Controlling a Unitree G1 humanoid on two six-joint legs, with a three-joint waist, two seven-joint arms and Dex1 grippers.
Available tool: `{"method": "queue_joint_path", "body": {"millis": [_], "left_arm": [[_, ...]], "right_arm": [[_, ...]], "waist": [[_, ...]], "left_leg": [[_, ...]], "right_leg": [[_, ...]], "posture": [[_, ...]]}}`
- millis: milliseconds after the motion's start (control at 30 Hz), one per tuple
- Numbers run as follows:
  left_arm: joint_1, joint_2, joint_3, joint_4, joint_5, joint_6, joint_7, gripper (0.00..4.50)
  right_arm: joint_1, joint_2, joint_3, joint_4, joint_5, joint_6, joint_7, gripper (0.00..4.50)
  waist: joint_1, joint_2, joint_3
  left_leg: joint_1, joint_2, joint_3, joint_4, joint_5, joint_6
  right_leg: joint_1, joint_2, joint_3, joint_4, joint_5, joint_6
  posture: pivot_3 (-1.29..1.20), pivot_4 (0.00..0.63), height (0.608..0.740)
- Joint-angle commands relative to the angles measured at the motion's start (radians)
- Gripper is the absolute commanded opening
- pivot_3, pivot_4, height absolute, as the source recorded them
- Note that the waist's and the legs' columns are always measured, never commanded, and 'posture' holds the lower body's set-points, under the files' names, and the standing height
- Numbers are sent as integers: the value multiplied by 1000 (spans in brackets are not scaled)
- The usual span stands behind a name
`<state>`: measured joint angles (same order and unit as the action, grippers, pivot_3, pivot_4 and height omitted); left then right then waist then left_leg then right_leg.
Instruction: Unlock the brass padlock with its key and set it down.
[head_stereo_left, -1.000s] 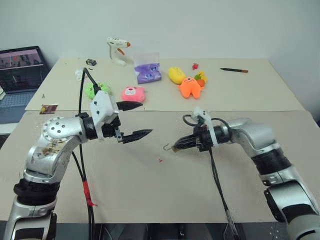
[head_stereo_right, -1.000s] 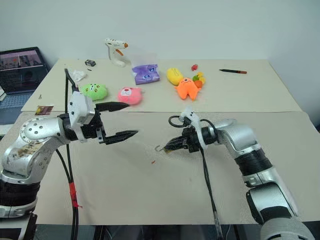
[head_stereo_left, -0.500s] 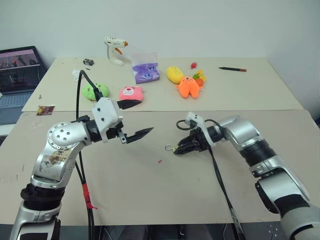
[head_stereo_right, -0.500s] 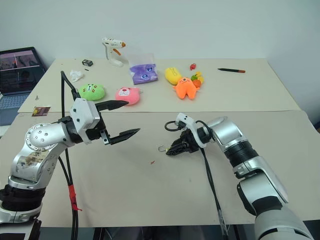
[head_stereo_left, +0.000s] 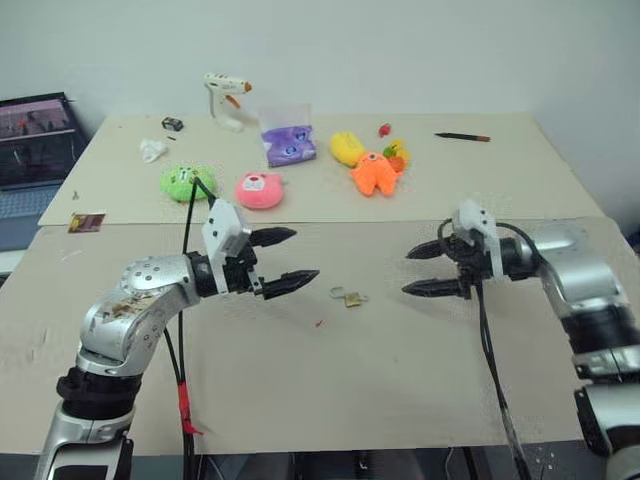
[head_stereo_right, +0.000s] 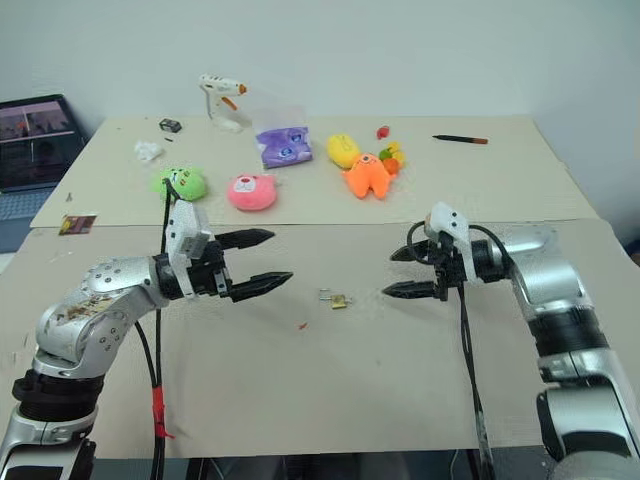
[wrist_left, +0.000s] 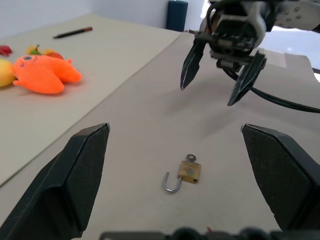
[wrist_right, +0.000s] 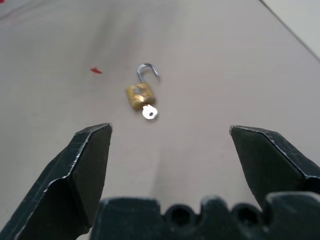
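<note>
— So where does the small golden-brass padlock (head_stereo_left: 352, 298) lie?

— Flat on the beige surface (head_stereo_left: 330, 400), between the two arms, touching neither. Its thin silver shackle (wrist_right: 147, 70) stands swung open, and the tiny silvery key (wrist_right: 149, 112) sits in the keyhole at the opposite end of the body.

— Which way does it run?

— Its long axis, shackle to key, lies roughly crosswise, with the hooked shackle toward the left side and the key end toward the right. A little red speck (head_stereo_left: 319, 322) lies just beside it on the left.

— And the jaws?

— Both pairs are spread wide and hold nothing. The left gripper (head_stereo_left: 283, 258) hovers near the lock on one side, the right gripper (head_stereo_left: 424, 270) faces it from the other, each a little above the surface.

— Which is nearer?

— About even; I'd call the right slightly closer. Judging by how things lie, the lock is open and set down, so little seems left.

— Anything beyond?

— Well apart, on the far panel, an orange plush toy (head_stereo_left: 376, 172) and a pink round plush (head_stereo_left: 258, 190).
</note>
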<state>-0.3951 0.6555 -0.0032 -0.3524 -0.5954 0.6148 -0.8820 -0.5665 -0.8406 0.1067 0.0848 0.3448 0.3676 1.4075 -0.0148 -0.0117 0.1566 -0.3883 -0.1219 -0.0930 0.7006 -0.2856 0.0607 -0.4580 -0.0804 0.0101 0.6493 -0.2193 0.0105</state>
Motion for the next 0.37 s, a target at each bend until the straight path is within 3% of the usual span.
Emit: {"method": "queue_joint_path", "body": {"millis": [33,233,367], "left_arm": [[25,71,-12,-32,38,-23,-57,4500],[0,94,-5,13,5,11,-123,4500],[-16,102,7,2,5,20,-124,4500]], "right_arm": [[128,-78,-110,-283,76,42,-28,4422],[238,-115,-240,-450,183,169,-124,4422],[247,-100,-243,-437,193,177,-164,4422]], "waist": [[1,0,0],[15,0,0],[25,0,0]], "left_leg": [[1,0,0,0,0,0],[5,0,2,0,0,-1],[5,0,2,0,1,-1]], "right_leg": [[1,1,0,0,0,0],[5,1,2,-1,0,0],[5,1,3,-1,0,0]], "posture": [[0,150,740],[0,150,740],[0,150,740]]}}
